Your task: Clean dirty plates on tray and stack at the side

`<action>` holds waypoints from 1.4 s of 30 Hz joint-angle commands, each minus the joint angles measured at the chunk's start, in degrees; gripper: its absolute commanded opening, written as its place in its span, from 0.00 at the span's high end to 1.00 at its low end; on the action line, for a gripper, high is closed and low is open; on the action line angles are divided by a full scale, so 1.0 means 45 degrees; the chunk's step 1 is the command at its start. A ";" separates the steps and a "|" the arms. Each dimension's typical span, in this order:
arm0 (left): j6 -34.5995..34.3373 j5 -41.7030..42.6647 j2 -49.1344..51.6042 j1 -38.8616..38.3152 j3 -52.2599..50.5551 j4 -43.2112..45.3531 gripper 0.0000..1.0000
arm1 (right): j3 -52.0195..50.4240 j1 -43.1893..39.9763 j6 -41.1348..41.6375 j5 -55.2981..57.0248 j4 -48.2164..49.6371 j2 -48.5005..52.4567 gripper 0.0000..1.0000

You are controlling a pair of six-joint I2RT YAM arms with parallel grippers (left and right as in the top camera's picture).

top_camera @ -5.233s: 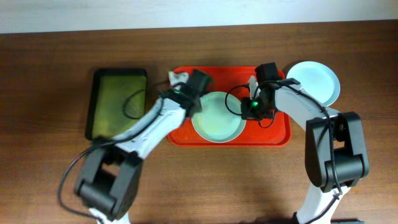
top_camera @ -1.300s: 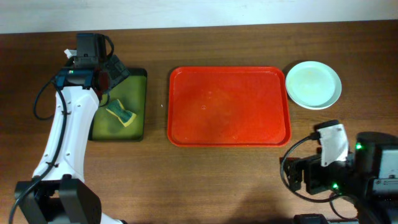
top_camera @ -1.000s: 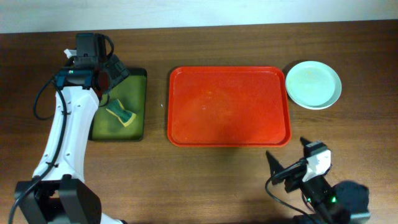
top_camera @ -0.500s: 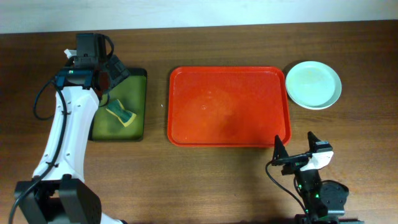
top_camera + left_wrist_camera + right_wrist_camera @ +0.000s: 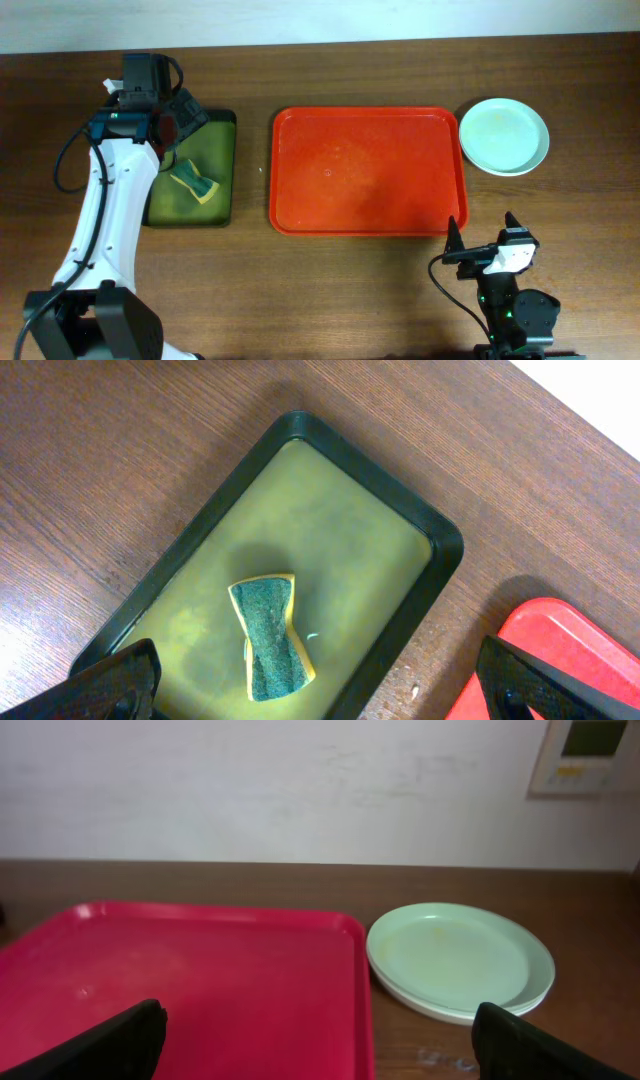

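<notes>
The left end effector (image 5: 178, 118) is held over the far left corner of the dark olive-green tray (image 5: 222, 160). Its two fingers are spread wide and nothing is gripped. In the left wrist view the fingertips are seen at the two lower corners of the frame. A sponge (image 5: 270, 637), green on top with a yellow layer beneath and narrowed at its middle, is seen lying in the near half of that tray, apart from the fingers.

The right end effector (image 5: 482, 224) is held raised near the front edge of the wooden tabletop (image 5: 350, 290), just off the near right corner of the red tray (image 5: 368, 112). Its fingers are likewise spread and nothing is held between them. In the right wrist view the tray's surface is seen stretching away toward a pale wall (image 5: 300, 790).

The plates (image 5: 503, 136) are stacked on the tabletop outside the red tray, at its far right corner. A pale green plate is uppermost, and the rim of at least one more plate is seen beneath it. The stack lies right against the tray's rim, though actual contact cannot be told.
</notes>
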 commanded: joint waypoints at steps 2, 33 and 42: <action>0.0063 0.0000 0.0053 0.0068 -0.0019 -0.0015 0.01 | -0.0112 0.0073 -0.1078 0.0126 -0.0073 -0.0117 0.02; 0.4410 -0.1656 -1.9968 0.0151 -1.2046 0.1467 0.01 | -0.0112 0.0073 -0.1083 0.0107 0.0000 -0.0117 0.02; 0.6781 0.2599 -2.1532 0.0146 -1.6786 1.0739 0.01 | -0.0112 0.0073 -0.1083 0.0107 0.0000 -0.0112 0.02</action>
